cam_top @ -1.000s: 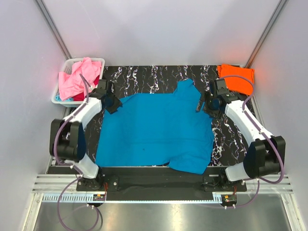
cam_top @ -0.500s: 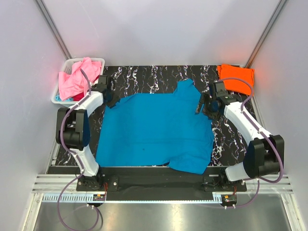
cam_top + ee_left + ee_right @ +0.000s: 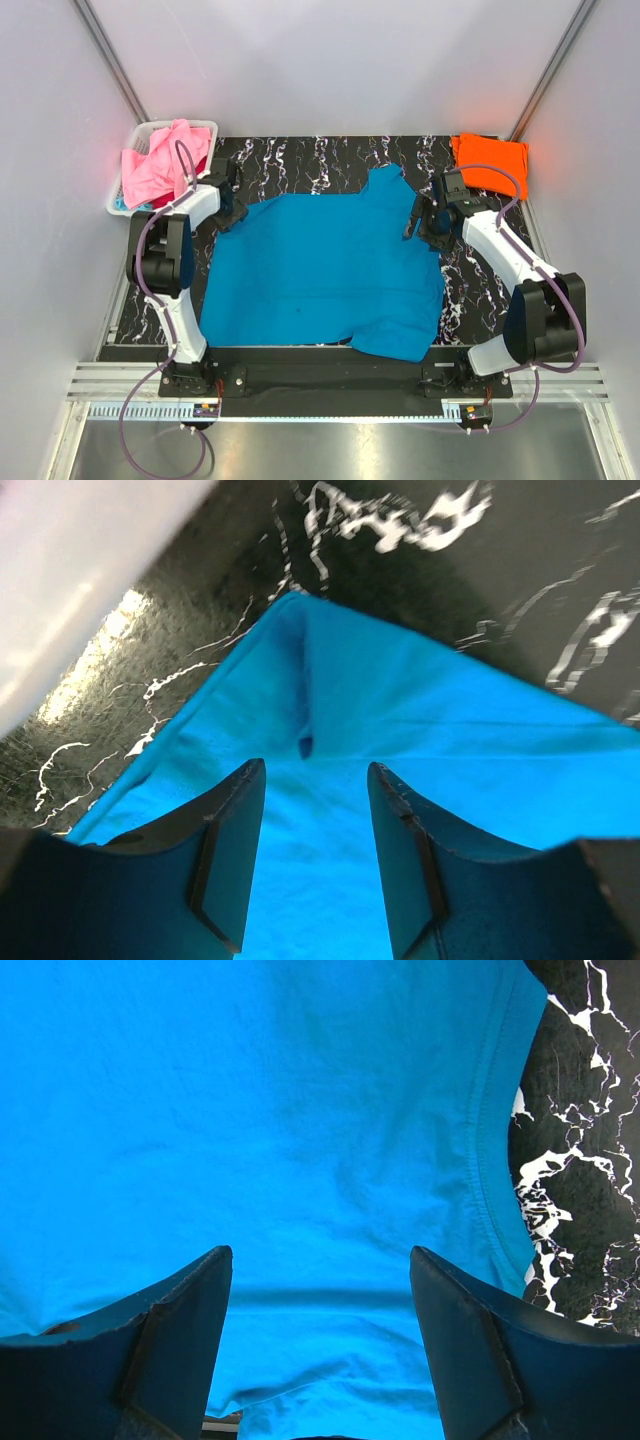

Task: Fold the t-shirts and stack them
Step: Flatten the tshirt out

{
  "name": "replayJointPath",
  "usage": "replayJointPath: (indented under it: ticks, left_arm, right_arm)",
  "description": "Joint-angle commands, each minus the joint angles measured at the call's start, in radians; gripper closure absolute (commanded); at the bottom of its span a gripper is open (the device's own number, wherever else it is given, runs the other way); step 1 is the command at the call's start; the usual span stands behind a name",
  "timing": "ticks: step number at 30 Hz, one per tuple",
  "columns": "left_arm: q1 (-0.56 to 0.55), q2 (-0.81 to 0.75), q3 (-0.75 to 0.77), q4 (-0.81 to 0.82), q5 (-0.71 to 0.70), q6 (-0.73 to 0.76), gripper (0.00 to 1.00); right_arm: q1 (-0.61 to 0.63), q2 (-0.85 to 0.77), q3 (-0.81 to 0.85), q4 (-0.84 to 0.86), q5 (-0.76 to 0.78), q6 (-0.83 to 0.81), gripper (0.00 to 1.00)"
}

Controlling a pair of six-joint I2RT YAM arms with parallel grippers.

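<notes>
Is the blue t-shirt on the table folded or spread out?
Spread out. In the top view the blue t-shirt lies open and mostly flat, covering most of the table.

Robot lab test cell, plain white walls, aluminium struts, marbled tabletop

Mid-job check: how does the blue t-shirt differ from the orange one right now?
The blue t-shirt lies spread open across the middle of the table; the orange t-shirt sits folded compact at the far right corner. The blue covers far more surface than the orange. Both are plain cloth on the table.
</notes>
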Motion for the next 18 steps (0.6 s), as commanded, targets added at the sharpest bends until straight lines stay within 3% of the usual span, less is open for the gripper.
replayJointPath:
  ticks: [1, 5, 8, 14, 18]
  left_arm:
    - [0.007, 0.013, 0.051, -0.002, -0.039, 0.011, 0.5]
    - [0.007, 0.029, 0.066, 0.0, -0.045, 0.017, 0.61]
    - [0.007, 0.024, 0.072, 0.0, -0.048, 0.02, 0.74]
    - [0.007, 0.0, 0.08, 0.0, -0.065, 0.037, 0.81]
    - [0.007, -0.002, 0.089, 0.0, -0.057, 0.043, 0.97]
  right_arm:
    - [0.001, 0.003, 0.0, 0.031, -0.009, 0.0, 0.22]
    - [-0.001, 0.003, -0.004, 0.031, -0.007, -0.001, 0.22]
    - [0.001, 0.007, -0.005, 0.03, -0.007, 0.0, 0.22]
    - [0.002, 0.01, -0.008, 0.03, -0.01, 0.004, 0.23]
    - [-0.001, 0.007, -0.014, 0.028, -0.009, 0.007, 0.23]
